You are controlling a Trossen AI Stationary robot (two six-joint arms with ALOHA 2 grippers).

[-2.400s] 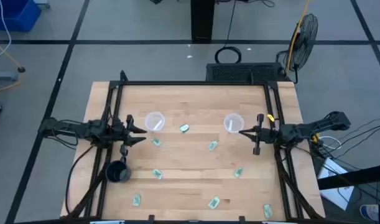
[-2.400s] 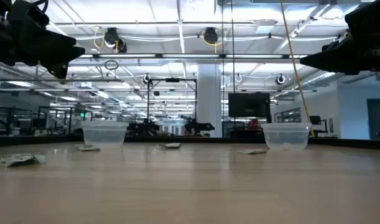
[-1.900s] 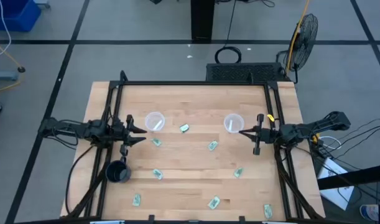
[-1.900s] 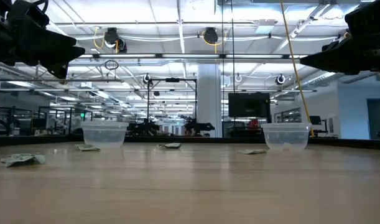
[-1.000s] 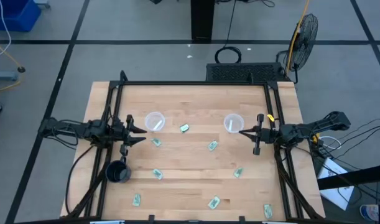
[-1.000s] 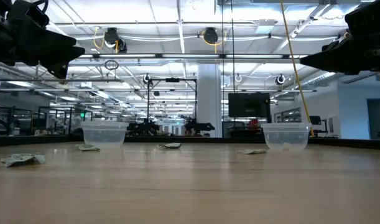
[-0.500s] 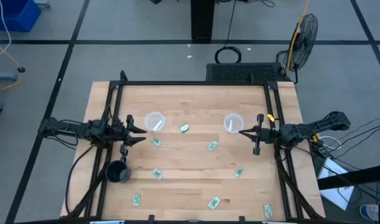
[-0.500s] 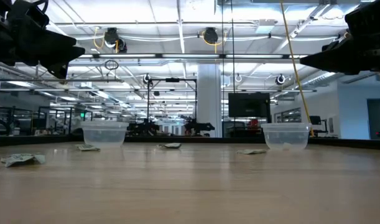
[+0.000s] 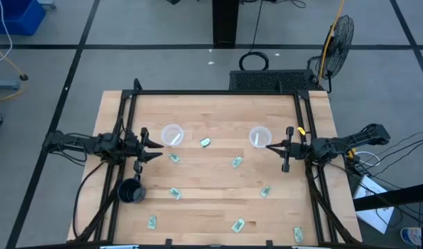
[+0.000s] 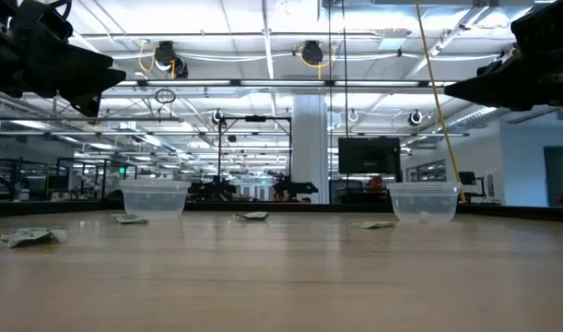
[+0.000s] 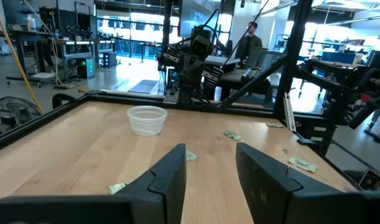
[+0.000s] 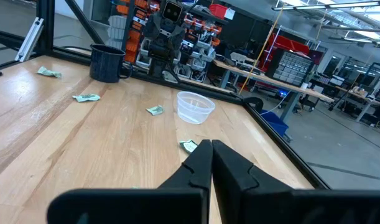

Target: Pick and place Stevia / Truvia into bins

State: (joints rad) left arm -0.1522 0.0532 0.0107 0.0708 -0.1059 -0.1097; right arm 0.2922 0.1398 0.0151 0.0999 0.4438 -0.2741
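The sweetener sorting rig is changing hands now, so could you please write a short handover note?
Left gripper: open, empty, hovering beside the left cup.
Right gripper: shut, empty, hovering beside the right cup.
Packets: eight visible from above, all loose on the table, for example one between the cups and one at the near right corner.
Done: nothing; both cups look empty.
Left: every packet. The black mug is not a bin.

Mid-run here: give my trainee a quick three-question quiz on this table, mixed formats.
1. True or false: the left pincer is holding a packet.
2. How many clear cups stand on the table?
3. Which object sits nearest the left arm's side: A) black mug B) fan C) monitor?

Key: 1 false, it is open and empty, beside the left cup; the right pincer is shut by the right cup. 2 two. 3 A.
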